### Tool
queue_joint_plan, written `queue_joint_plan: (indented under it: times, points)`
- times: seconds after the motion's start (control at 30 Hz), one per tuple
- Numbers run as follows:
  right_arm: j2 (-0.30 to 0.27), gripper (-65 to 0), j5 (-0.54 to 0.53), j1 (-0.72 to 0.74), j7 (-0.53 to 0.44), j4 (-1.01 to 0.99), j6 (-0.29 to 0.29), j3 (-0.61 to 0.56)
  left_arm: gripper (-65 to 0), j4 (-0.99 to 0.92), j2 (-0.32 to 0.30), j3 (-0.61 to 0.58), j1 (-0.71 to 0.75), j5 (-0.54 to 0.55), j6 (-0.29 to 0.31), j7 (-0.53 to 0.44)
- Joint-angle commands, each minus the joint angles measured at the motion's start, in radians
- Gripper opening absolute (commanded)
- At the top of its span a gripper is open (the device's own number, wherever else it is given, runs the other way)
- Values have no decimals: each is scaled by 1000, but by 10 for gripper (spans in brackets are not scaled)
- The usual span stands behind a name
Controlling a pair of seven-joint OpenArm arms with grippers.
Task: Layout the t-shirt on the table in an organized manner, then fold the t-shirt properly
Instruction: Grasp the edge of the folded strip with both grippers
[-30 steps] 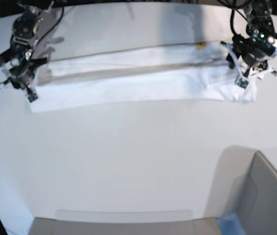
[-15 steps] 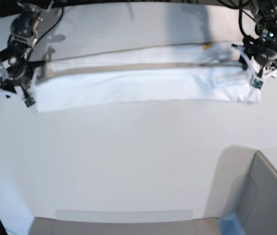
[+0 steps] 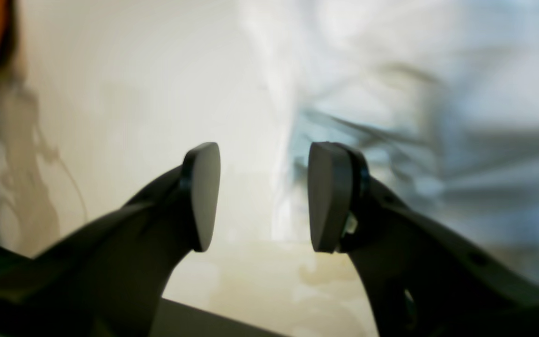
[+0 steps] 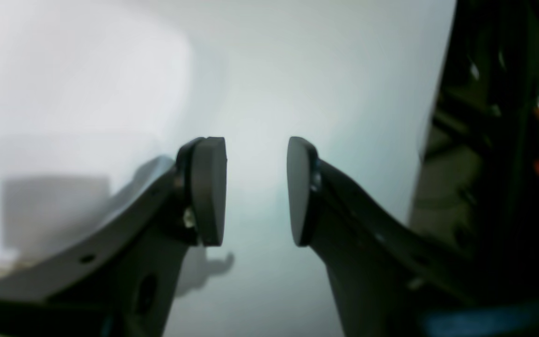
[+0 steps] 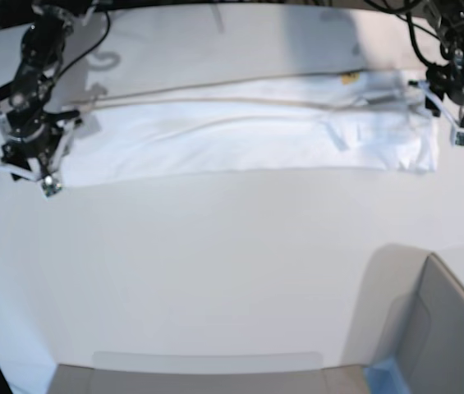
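The white t-shirt (image 5: 240,127) lies folded into a long flat band across the far half of the table (image 5: 215,263), its yellow neck tag (image 5: 348,79) near the right end. My right gripper (image 5: 21,171) hangs just off the band's left end, open; in its wrist view the right gripper (image 4: 256,192) holds nothing, and blurred shirt cloth (image 4: 63,70) lies to the left. My left gripper (image 5: 461,125) sits just past the band's right end. The left gripper (image 3: 262,196) is open and empty, beside blurred wrinkled cloth (image 3: 414,117).
A grey box (image 5: 441,328) with a blue edge (image 5: 382,379) stands at the near right corner. A pale strip (image 5: 207,361) runs along the front edge. Dark cables trail behind both arms at the table's far edge.
My right gripper has opened, let go of the shirt's left end and drawn off it to the left. My left gripper has moved right, off the right end. The band has settled flatter.
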State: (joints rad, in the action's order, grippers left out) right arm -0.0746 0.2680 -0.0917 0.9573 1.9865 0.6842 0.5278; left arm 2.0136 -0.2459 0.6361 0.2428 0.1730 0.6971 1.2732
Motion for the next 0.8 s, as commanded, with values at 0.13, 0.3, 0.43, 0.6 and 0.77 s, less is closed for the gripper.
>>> queue_joint_plan:
  times: [0.13,0.3,0.43,0.6,0.77]
  points:
    - [48,-430,-83,17,-10,15,14,-57,-341,20,50,1,-76,15,1,-19]
    - [83,-430,-83,19,-16,-71,14,-111,-341,-3,110,0,-99,10,1,-31]
    - [86,-430,-80,20,-103,-201,14,-111,-341,-72,113,3,-150,10,1,-33]
    - [65,-430,-78,16,-162,-335,14,-97,-341,-244,84,4,-193,9,1,-42]
    - [55,-430,-78,22,-165,-387,14,2,-341,-374,66,6,-158,9,1,-142]
